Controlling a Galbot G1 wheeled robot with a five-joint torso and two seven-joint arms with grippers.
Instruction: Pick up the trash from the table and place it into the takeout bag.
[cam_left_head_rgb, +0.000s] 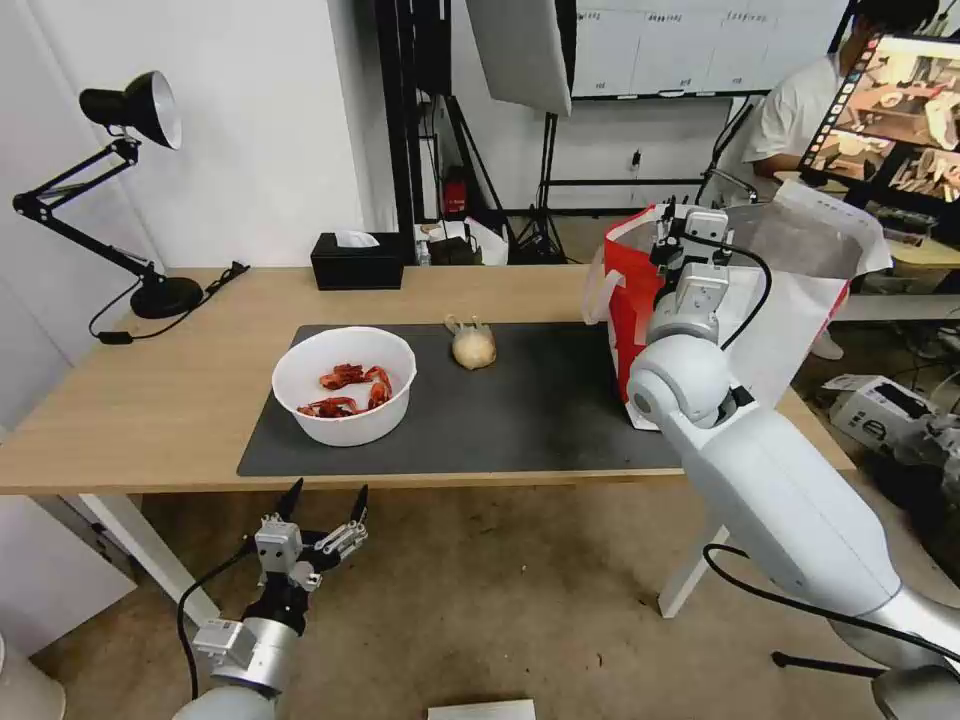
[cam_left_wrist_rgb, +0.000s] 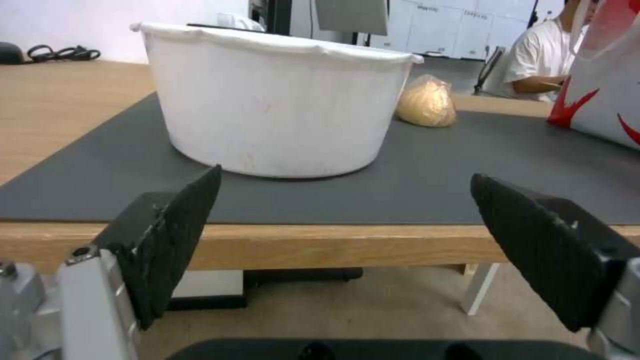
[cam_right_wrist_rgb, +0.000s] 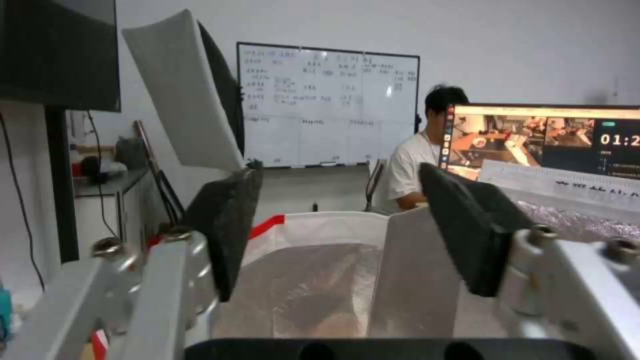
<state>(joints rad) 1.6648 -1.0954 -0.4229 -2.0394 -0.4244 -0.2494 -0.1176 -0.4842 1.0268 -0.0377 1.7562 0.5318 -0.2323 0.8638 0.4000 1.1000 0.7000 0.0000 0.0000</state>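
A white round bowl (cam_left_head_rgb: 346, 384) with red crayfish shells stands on the left part of the dark mat (cam_left_head_rgb: 520, 420); its wall (cam_left_wrist_rgb: 273, 100) faces the left wrist camera. A small beige knotted bundle (cam_left_head_rgb: 473, 346) (cam_left_wrist_rgb: 427, 102) lies behind it, mid-mat. The white-and-red takeout bag (cam_left_head_rgb: 800, 290) stands open at the table's right end, foil lining (cam_right_wrist_rgb: 313, 290) showing. My left gripper (cam_left_head_rgb: 325, 502) (cam_left_wrist_rgb: 343, 210) hangs open below the table's front edge, facing the bowl. My right gripper (cam_left_head_rgb: 690, 222) (cam_right_wrist_rgb: 340, 230) is open above the bag's mouth, nothing between its fingers.
A black tissue box (cam_left_head_rgb: 357, 260) and a black desk lamp (cam_left_head_rgb: 130, 180) stand at the table's (cam_left_head_rgb: 150, 400) back left. Boxes and cables lie on the floor at the right. A person sits at a monitor (cam_left_head_rgb: 895, 120) behind the bag.
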